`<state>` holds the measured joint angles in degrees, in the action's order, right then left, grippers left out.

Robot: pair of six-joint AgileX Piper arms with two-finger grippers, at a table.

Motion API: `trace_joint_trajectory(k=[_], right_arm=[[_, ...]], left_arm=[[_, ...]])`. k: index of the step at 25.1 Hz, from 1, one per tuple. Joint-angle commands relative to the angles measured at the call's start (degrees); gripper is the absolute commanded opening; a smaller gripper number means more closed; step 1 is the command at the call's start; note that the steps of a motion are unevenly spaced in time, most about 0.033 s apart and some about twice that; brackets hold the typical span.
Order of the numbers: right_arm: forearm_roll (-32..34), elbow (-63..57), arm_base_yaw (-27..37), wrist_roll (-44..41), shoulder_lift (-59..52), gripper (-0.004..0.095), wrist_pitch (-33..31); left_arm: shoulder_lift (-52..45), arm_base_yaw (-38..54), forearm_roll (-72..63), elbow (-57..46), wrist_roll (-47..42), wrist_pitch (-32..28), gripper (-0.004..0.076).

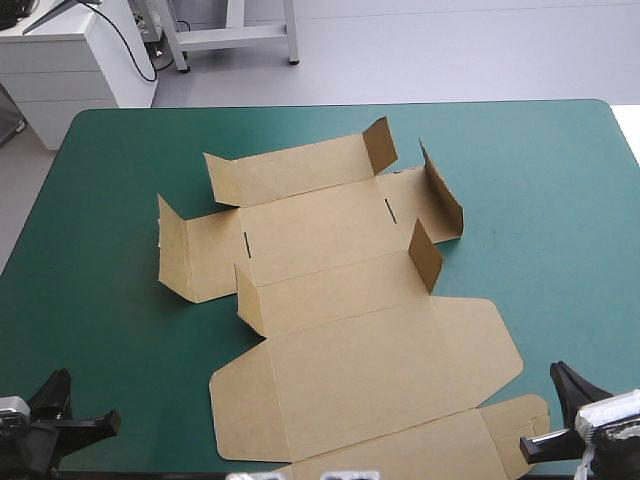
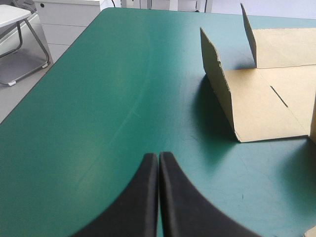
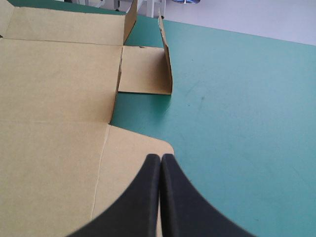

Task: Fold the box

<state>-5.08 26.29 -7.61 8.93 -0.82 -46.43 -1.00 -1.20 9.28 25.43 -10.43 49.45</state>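
the left jaws are resting pressed together at the near left corner of the table [image 1: 100,330], the box [image 1: 350,340] is lying mid-table with several flaps standing, and the right jaws are sitting closed by its near right flap.

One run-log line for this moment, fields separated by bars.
box: flat, side flaps raised | left gripper: shut, empty, off box | right gripper: shut, empty, at box edge

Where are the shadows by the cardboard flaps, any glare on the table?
High view: even light, faint shadows by raised flaps of the brown cardboard box sheet. Left wrist view: dark shadow beside the upright flap, pale sheen across the teal-green table cover. Right wrist view: shadow along the sheet's edge.
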Motion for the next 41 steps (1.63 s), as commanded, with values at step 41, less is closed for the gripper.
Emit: trace_joint_trajectory(k=[41], right_arm=[[-9.50,57.63,-0.57,30.24,92.50,-0.0019,10.68]], left_arm=[[-0.30,0.10,0.18,1.24,-0.47,-4.47,-0.0008]])
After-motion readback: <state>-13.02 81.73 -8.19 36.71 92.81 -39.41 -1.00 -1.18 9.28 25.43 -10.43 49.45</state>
